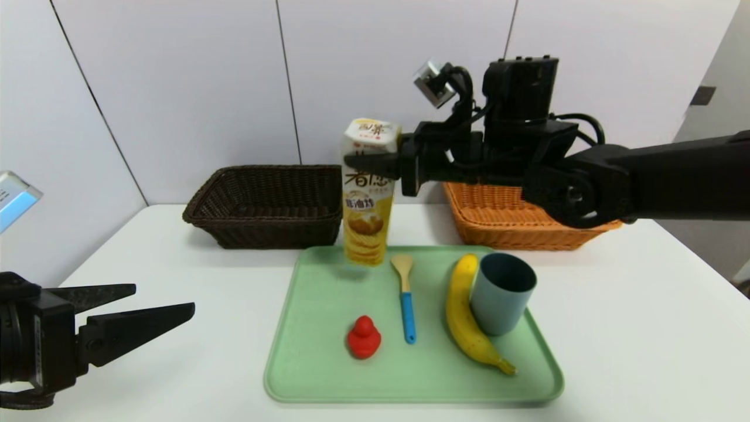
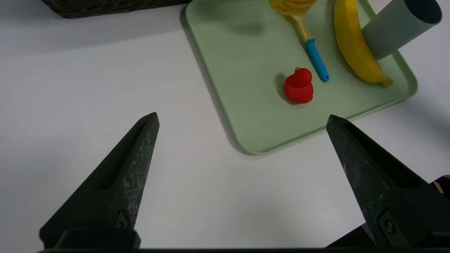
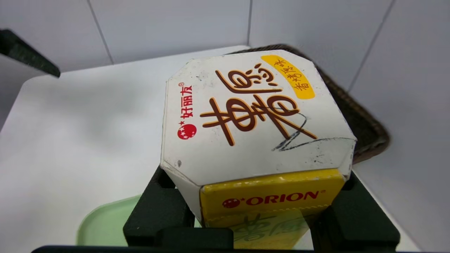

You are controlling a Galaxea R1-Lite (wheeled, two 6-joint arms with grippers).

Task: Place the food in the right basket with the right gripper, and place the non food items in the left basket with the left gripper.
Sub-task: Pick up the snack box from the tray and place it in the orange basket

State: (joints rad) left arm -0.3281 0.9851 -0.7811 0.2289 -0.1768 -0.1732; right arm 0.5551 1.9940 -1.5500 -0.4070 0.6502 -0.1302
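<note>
Above the tray (image 1: pixel 304 375), right end effector (image 1: pixel 381 167) clamps snack box (image 1: pixel 366 217).

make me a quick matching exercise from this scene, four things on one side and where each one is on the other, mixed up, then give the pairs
Things:
1. snack box
2. red duck
3. banana
4. left gripper

Places or states:
A. lying on the green tray right against the grey-blue cup
B. open, off the tray, above the white table
C. upright, gripped near its top by the right gripper
D. standing alone on the tray, beside the spoon

Pairs: 1-C, 2-D, 3-A, 4-B
</note>
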